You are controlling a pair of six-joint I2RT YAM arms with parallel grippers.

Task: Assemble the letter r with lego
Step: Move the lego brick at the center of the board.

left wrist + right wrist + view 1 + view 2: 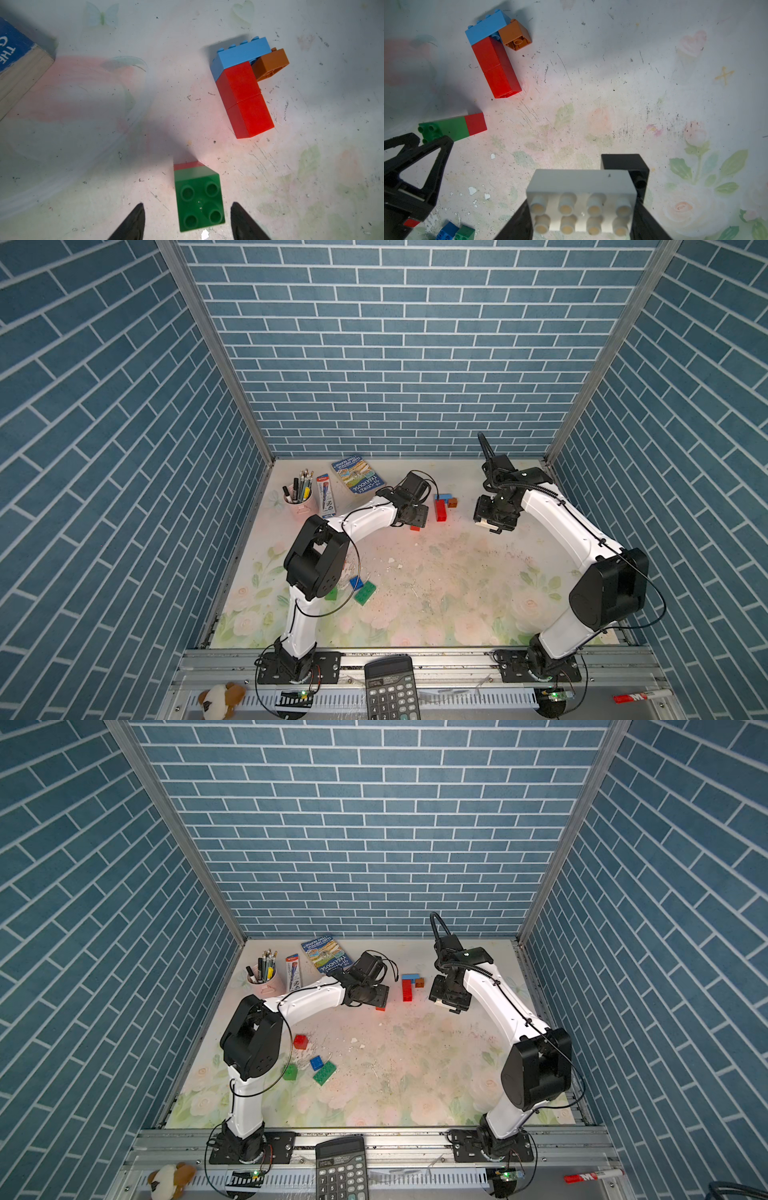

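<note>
A lego piece of a light blue brick, two red bricks and a brown brick (441, 508) (245, 89) lies at the back middle of the table. A green brick joined on top of a red one (197, 197) (454, 127) stands upright near it. My left gripper (187, 204) (415, 516) is open, a finger on each side of the green top with gaps showing. My right gripper (581, 207) (492, 526) is shut on a white oblong brick (581, 187) that has a black brick (625, 164) joined behind it, held above the table right of the piece.
Loose red (300, 1041), blue (316, 1063) and green (324, 1073) bricks lie by the left arm's elbow. A pen cup (298, 502), pen box (325, 495) and book (358, 475) stand at the back left. A calculator (390, 686) sits on the front rail.
</note>
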